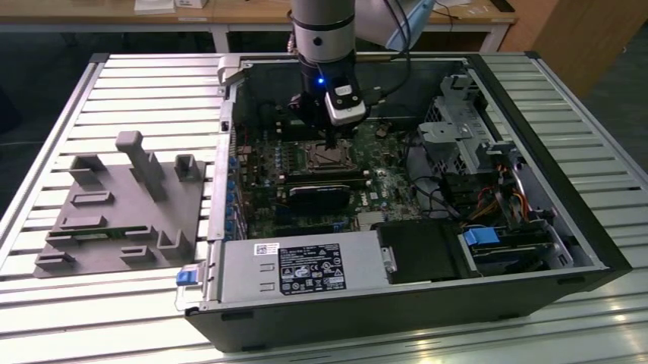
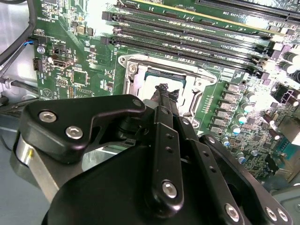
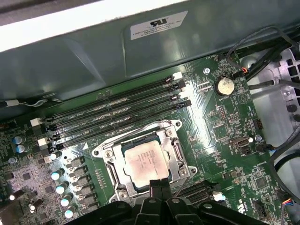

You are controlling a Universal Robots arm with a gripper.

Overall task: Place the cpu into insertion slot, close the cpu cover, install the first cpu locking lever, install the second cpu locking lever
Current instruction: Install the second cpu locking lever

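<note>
The cpu (image 3: 145, 161), a silver-grey square chip, lies flat in the insertion slot (image 1: 326, 155) on the green board inside the open computer case. The cpu cover (image 3: 173, 146), a silver frame plate, lies down around it, and the chip shows through its window. My gripper (image 3: 159, 183) hangs just above one edge of the socket with its two black fingers pressed together and nothing visibly between them. In the second wrist view the gripper (image 2: 164, 90) hides much of the cpu (image 2: 152, 78). A thin wire lever (image 3: 183, 178) runs beside the fingertips. In the exterior view the gripper (image 1: 329, 140) stands upright over the socket.
Long black memory slots (image 3: 112, 117) run beside the socket, with a row of capacitors (image 3: 61, 187) along another side. A coin battery (image 3: 224, 86) sits on the board. The case holds a power supply (image 1: 294, 269), a drive cage (image 1: 466, 136) and cables. A grey fixture plate (image 1: 121, 205) lies at the exterior view's left.
</note>
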